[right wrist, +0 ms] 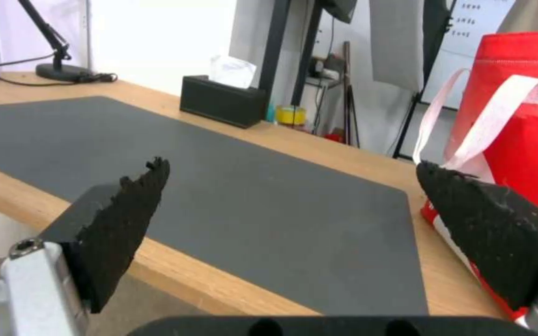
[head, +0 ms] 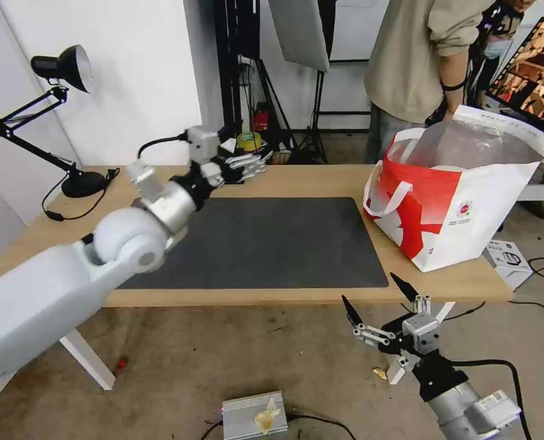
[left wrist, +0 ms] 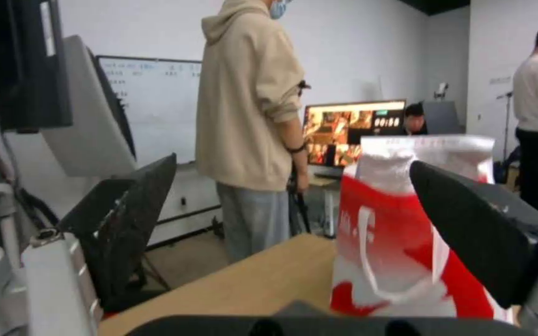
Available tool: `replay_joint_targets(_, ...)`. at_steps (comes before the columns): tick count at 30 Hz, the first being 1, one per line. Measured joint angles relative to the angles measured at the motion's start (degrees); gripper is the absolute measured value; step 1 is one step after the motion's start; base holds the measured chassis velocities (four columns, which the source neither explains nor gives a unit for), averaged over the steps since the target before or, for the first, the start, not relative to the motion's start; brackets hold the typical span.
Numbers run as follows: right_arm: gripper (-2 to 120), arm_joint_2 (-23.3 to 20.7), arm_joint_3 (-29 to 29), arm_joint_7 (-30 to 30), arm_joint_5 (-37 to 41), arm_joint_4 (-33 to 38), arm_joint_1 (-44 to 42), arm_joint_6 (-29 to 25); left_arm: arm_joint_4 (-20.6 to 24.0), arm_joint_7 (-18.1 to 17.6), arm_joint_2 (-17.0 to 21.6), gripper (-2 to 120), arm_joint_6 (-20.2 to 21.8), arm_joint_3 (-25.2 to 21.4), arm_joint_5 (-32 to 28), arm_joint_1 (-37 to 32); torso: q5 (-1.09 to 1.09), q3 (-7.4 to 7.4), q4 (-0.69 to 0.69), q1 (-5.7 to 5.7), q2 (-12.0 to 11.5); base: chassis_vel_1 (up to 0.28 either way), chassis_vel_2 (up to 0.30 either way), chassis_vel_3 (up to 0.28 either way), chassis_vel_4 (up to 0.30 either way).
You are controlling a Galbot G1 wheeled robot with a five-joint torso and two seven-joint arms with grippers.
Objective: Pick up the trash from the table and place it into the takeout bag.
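Light-wood table (head: 321, 180) runs left-to-right across the head view, dark grey mat (head: 266, 241) centred on it, mat's long side parallel to the table's long edge. Black desk lamp (head: 52, 116) on the far left corner. Black tissue box (right wrist: 222, 100) sits at the far edge, just off the mat.

Takeout bag (head: 461, 201) stands upright on the table's right end, just right of the mat, mouth open upward with silver lining showing. Its long axis runs near-left to far-right, slightly skewed to the table edge. White loop handle (head: 388, 195) hangs on the red end panel facing the mat; round logo on the white side panel faces the robot. A person stands behind the bag, hand near its far rim; contact cannot be told.

Left gripper (head: 244, 165) is held above the far edge of the table, left of centre, fingers spread, pointing right toward the bag.

Right gripper (head: 379, 299) hangs in front of the table's near edge, above tabletop level, fingers spread wide, holding nothing.
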State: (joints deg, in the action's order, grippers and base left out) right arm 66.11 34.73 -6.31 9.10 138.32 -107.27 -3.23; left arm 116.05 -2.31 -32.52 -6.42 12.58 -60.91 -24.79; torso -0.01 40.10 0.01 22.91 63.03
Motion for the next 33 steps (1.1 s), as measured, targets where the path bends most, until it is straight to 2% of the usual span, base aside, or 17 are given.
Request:
replay_joint_targets(1, 100, 0.00, 0.00, 0.00, 0.00, 0.00, 0.00, 0.00, 1.09, 0.54, 0.86, 100, -0.52, -3.21, 1.59, -4.18, 0.00, 0.00, -0.01, 0.00, 0.00, 0.000, 0.000, 0.000, 0.000)
replay_joint_targets(2, 100, 0.00, 0.00, 0.00, 0.00, 0.00, 0.00, 0.00, 1.09, 0.54, 0.86, 100, -0.52, -3.21, 1.59, -4.18, 0.00, 0.00, -0.01, 0.00, 0.00, 0.000, 0.000, 0.000, 0.000)
replay_joint_targets(6, 100, 0.00, 0.00, 0.00, 0.00, 0.00, 0.00, 0.00, 5.03, 2.13, 2.56, 100, -1.68, -15.80, 6.81, -18.69, 0.01, 0.00, 0.00, 0.00, 0.00, 0.000, 0.000, 0.000, 0.000)
replay_joint_targets(7, 100, 0.00, 0.00, 0.00, 0.00, 0.00, 0.00, 0.00, 5.03, 2.13, 2.56, 100, -1.68, -15.80, 6.81, -18.69, 0.01, 0.00, 0.00, 0.00, 0.00, 0.000, 0.000, 0.000, 0.000)
replay_joint_targets(10, 100, 0.00, 0.00, 0.00, 0.00, 0.00, 0.00, 0.00, 7.35, 2.29, 2.91, 100, -3.03, -20.34, 9.71, -26.20, 0.00, 0.00, 0.00, 0.00, 0.00, 0.000, 0.000, 0.000, 0.000)
replay_joint_targets(16, 100, 0.00, 0.00, 0.00, 0.00, 0.00, 0.00, 0.00, 9.91, 1.47, 1.42, 100, -3.87, -23.80, 12.50, -32.78, 0.01, 0.00, -0.02, 0.00, 0.00, 0.000, 0.000, 0.000, 0.000)
replay_joint_targets(19, 100, 0.00, 0.00, 0.00, 0.00, 0.00, 0.00, 0.00, 11.22, 1.24, -0.63, 100, -3.99, -27.54, 15.11, -38.18, 0.01, 0.00, -0.02, 0.00, 0.00, 0.000, 0.000, 0.000, 0.000)
replay_joint_targets(20, 100, 0.00, 0.00, 0.00, 0.00, 0.00, 0.00, 0.00, 11.22, 1.24, -0.63, 100, -3.99, -27.54, 15.11, -38.18, 0.01, 0.00, -0.02, 0.00, 0.00, 0.000, 0.000, 0.000, 0.000)
replay_joint_targets(23, 100, 0.00, 0.00, 0.00, 0.00, 0.00, 0.00, 0.00, 12.38, 1.76, -2.94, 100, -4.21, -32.06, 17.90, -44.27, 0.02, 0.00, -0.02, 0.00, 0.00, 0.000, 0.000, 0.000, 0.000)
replay_joint_targets(29, 100, 0.00, 0.00, 0.00, 0.00, 0.00, 0.00, 0.00, 13.80, 2.22, -6.97, 100, -5.21, -36.00, 22.75, -52.40, 0.01, 0.00, -0.01, 0.00, 0.00, 0.000, 0.000, 0.000, 0.000)
replay_joint_targets(33, 100, 0.00, 0.00, 0.00, 0.00, 0.00, 0.00, 0.00, 14.27, 2.42, -14.00, 100, -6.04, -37.37, 28.29, -57.78, 0.01, 0.00, -0.01, 0.00, 0.00, 0.000, 0.000, 0.000, 0.000)
